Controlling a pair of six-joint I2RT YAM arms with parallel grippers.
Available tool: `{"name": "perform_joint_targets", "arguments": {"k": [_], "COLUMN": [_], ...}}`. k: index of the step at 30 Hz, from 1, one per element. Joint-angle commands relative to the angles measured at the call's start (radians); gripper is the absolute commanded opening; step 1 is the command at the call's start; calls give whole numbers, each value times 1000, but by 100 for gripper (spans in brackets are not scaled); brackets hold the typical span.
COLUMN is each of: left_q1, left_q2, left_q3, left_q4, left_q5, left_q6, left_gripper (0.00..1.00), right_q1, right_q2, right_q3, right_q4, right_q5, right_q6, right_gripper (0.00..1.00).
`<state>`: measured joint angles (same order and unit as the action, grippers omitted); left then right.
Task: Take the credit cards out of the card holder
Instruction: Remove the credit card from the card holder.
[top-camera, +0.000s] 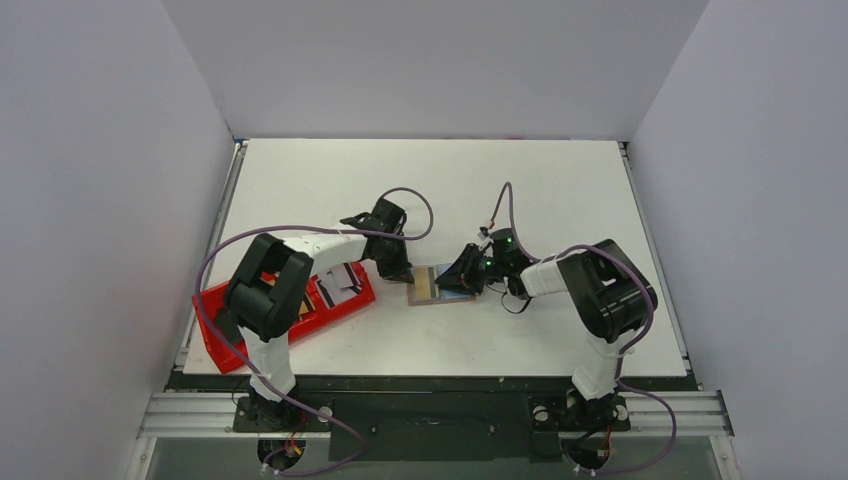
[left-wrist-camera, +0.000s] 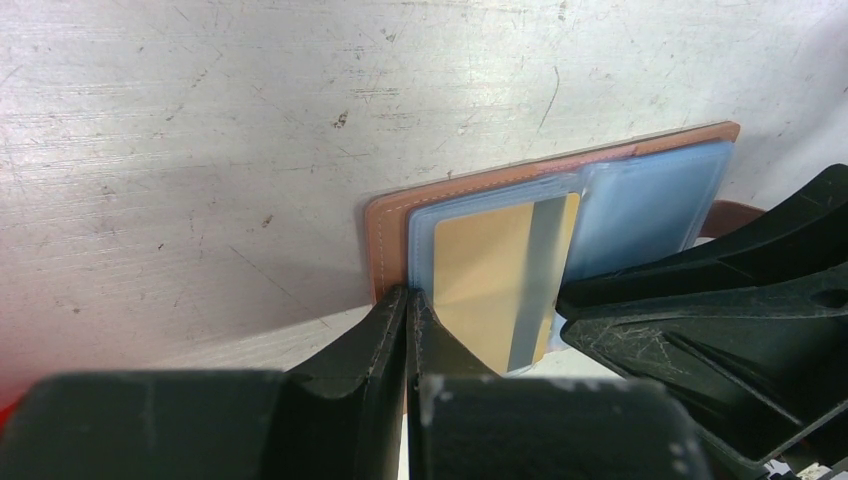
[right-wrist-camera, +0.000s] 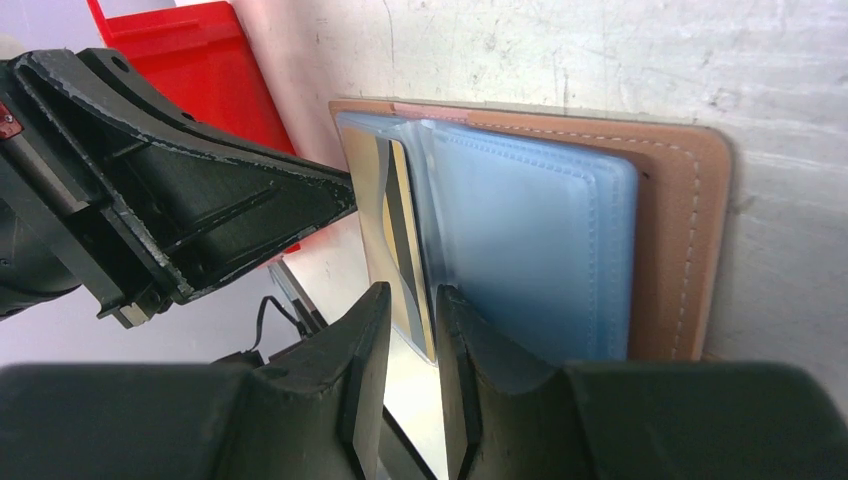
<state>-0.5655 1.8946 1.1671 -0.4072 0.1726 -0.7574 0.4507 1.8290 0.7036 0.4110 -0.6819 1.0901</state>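
One open card holder (top-camera: 428, 287) lies flat on the worktop (top-camera: 520, 190), near the red tray (top-camera: 215, 325), with its pale blue sleeves facing up. A gold credit card (left-wrist-camera: 480, 270) with a dark stripe sits in one clear sleeve. The right fingers (right-wrist-camera: 462, 345) are slightly open at that card's edge. The left fingers (left-wrist-camera: 385, 335) are pressed together at the holder's corner; whether they pinch it I cannot tell.

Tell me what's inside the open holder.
The holder shows pale blue sleeves and one gold card with a dark stripe. Any other cards are covered by the sleeves.
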Motion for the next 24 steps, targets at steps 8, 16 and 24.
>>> {"name": "perform_joint_targets", "arguments": {"k": [8, 16, 24], "left_q1": [-10, -10, -11], "left_q2": [119, 124, 128], "left_q3": [-60, -57, -56], "left_q4": [16, 20, 18], "left_q5": [-78, -74, -74], "left_q6": [6, 6, 6], "left_gripper": [0, 0, 0], "right_q1": [-3, 0, -2], "right_q2": [37, 73, 101], "right_q3": [-33, -58, -81], "right_q4": [167, 306, 426], "right_q5": [-57, -110, -139], "right_q6": [60, 132, 202], "right_gripper": [22, 24, 24]}}
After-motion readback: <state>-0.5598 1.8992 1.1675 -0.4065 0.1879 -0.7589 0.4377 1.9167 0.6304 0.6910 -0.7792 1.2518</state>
